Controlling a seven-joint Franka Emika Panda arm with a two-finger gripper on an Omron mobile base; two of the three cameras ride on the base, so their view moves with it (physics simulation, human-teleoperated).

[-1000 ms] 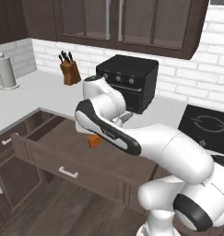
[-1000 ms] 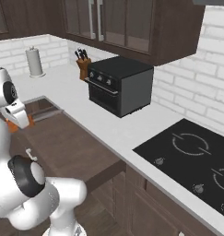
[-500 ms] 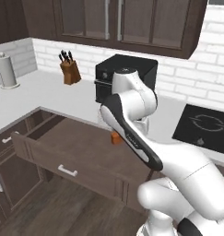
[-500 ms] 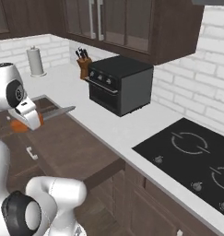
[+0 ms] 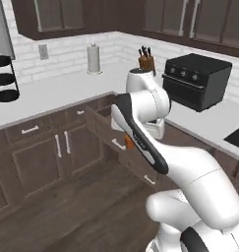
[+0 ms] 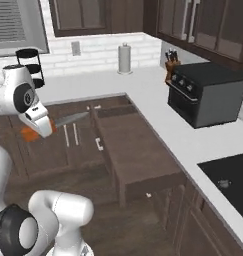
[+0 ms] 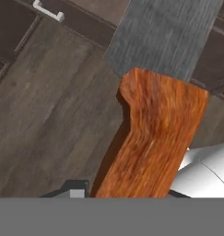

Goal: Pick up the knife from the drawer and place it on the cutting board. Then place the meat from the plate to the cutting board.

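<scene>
Right base view, claw (image 6: 39, 131) gripping knife (image 6: 63, 121)

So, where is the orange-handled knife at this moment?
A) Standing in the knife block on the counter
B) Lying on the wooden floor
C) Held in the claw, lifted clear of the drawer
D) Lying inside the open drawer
C: the claw grips the knife by its orange handle, with the grey blade pointing toward the open drawer but off to its side, in the air.
</scene>
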